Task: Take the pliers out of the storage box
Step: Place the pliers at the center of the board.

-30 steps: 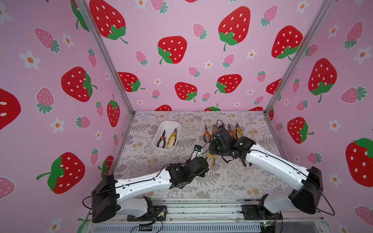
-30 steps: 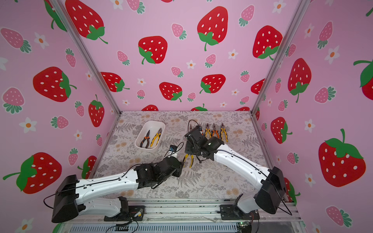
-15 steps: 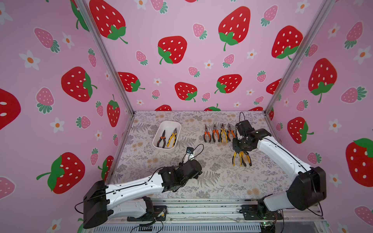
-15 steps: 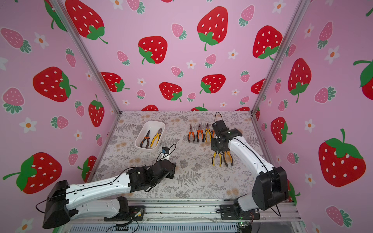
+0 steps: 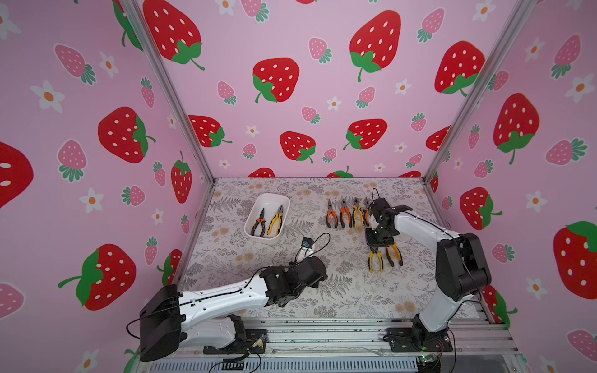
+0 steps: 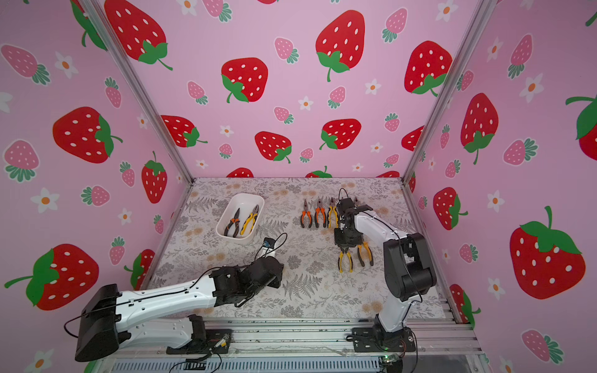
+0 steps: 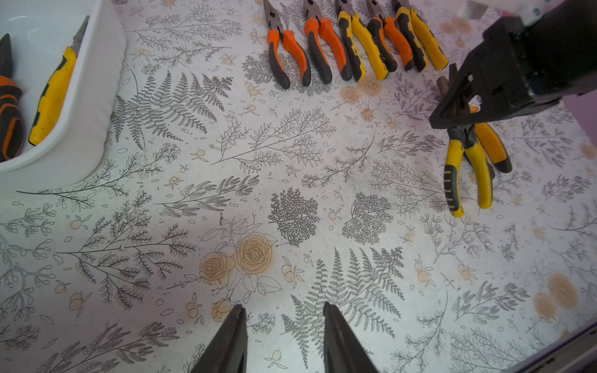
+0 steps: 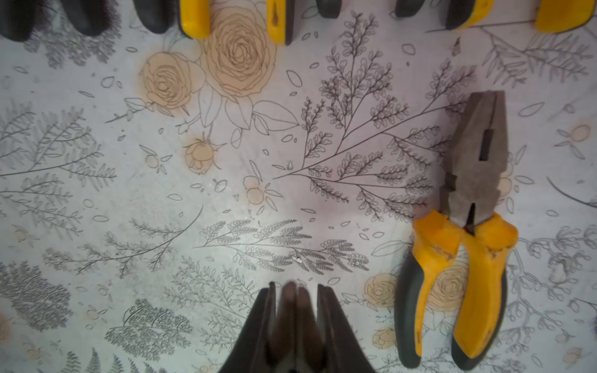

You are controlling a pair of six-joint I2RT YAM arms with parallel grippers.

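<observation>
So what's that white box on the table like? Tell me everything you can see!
The shallow white plastic storage box is a rectangle with rounded corners, plain smooth walls and no lid. It sits flat on the flower-printed table cover, towards the back on the robot's left side, slightly askew. Inside lie two tools side by side, metal jaws pointing to the back wall: orange-and-black handled pliers and yellow-and-black handled pliers. Nothing else touches it.
</observation>
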